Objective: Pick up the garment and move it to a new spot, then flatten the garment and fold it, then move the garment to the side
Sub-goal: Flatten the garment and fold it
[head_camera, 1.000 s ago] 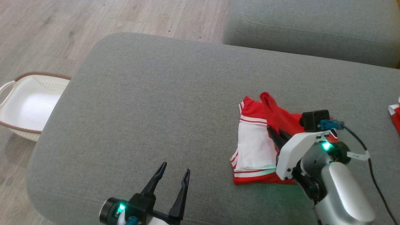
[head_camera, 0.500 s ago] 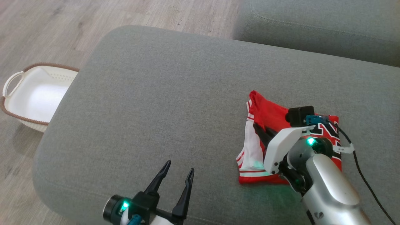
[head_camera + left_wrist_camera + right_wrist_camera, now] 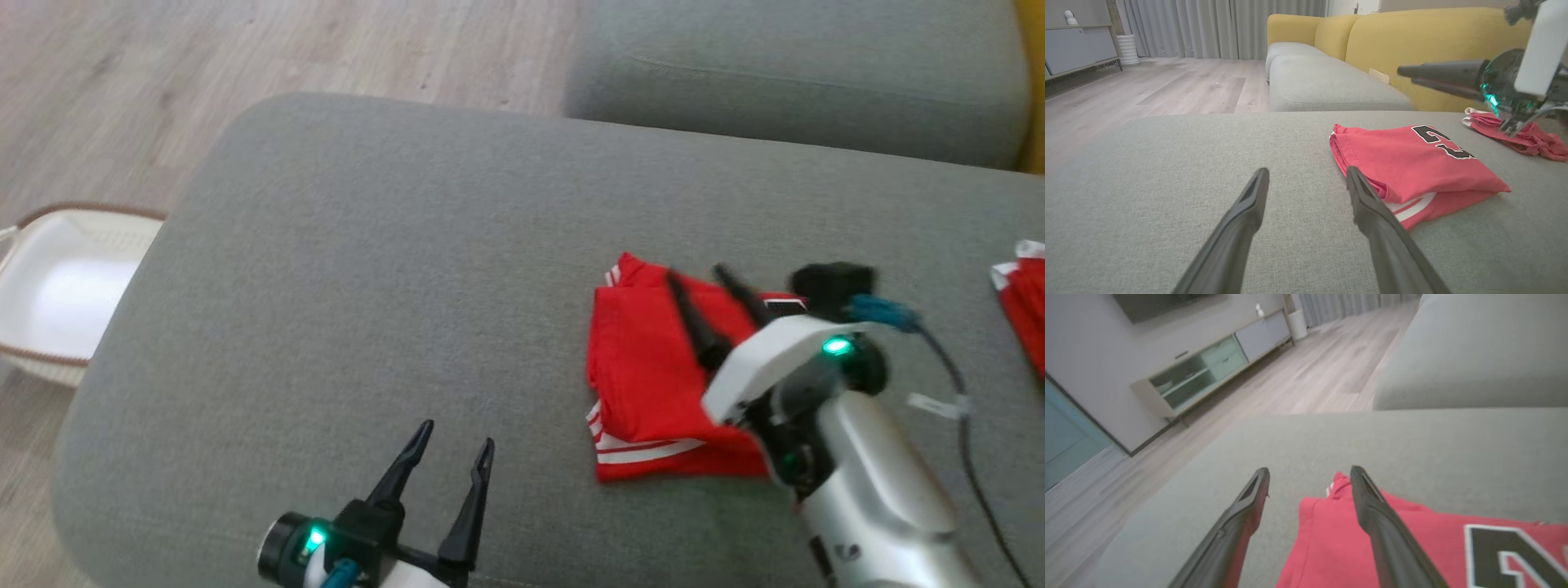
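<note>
Right gripper [image 3: 694,275]: fingers spread and holding nothing. It hangs above the garment [image 3: 653,367] and does not touch it.
Left gripper [image 3: 457,434]: jaws wide apart and empty, well above the bare grey cushion [image 3: 367,245].
Garment position: a folded red bundle lying flat on the cushion, right under the right gripper's fingers and just off to the right of the left gripper's right finger.
Left wrist view: here you get the gap between the right gripper [image 3: 1406,75] and the garment [image 3: 1404,163]. You also see the black numeral [image 3: 1439,141] on the top face and a second red garment [image 3: 1515,130] beyond it.
Right wrist view: between the spread fingers [image 3: 1372,510] you see the far corner of the garment [image 3: 1412,547]. The numeral [image 3: 1506,555] sits to their right.
Head view: a white basket [image 3: 49,286] stands on the floor, well off to the left gripper's left.
Orientation: the rounded fold faces the left gripper. The white-striped hem lies at the near left corner.
Long axis: roughly along the right gripper's fingers, though the bundle is close to square.
</note>
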### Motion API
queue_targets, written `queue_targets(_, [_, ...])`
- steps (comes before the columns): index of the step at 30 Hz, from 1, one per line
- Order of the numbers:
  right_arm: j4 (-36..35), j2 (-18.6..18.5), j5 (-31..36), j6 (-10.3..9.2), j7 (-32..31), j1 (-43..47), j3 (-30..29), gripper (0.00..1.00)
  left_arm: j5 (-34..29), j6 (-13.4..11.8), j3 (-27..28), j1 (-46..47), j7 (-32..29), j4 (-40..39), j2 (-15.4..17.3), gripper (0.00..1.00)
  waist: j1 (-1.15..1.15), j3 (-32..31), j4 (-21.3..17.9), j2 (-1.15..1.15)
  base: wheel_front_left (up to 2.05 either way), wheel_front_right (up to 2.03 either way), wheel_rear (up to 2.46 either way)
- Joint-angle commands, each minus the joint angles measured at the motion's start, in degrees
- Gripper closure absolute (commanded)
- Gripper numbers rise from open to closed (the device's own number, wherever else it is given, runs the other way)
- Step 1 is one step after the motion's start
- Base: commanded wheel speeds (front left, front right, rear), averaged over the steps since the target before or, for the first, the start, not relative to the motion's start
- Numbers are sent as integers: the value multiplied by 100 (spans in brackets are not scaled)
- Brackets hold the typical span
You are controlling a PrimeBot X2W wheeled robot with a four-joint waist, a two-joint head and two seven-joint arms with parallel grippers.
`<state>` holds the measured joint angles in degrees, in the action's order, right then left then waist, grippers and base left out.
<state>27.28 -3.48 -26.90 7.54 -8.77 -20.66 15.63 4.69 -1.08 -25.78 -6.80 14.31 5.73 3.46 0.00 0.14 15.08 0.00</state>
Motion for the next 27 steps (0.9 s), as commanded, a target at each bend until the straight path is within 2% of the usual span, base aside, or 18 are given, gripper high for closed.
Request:
queue_targets(1, [-281,-2,130,-5,248,-103,-107,0,-45,-46,227,158,69,-169,-58,0,0,-79,-131,0,0,0,0])
queue_targets(7, [-461,-201,347,-5,1038,400,-750,0,-31,-101,490,92,69,-193,-58,0,0,-201,-471,0,0,0,0])
queue_targets(15, [-532,-575,359,-5,2225,1135,-633,0,62,-197,807,2,69,-214,-58,0,0,-375,-815,0,0,0,0])
queue_targets(20, [-952,-685,399,-5,2371,1610,-563,0,117,-270,964,-81,69,-297,-58,0,0,-497,-905,0,0,0,0])
queue_targets(23, [-1418,-624,418,-5,2374,1983,-629,0,114,-290,1065,-157,69,-313,-58,0,0,-603,-925,0,0,0,0])
queue_targets(27, [-1683,-460,600,-5,2375,2438,-753,0,136,-314,1171,-280,69,-355,-58,0,0,-769,-905,0,0,0,0])
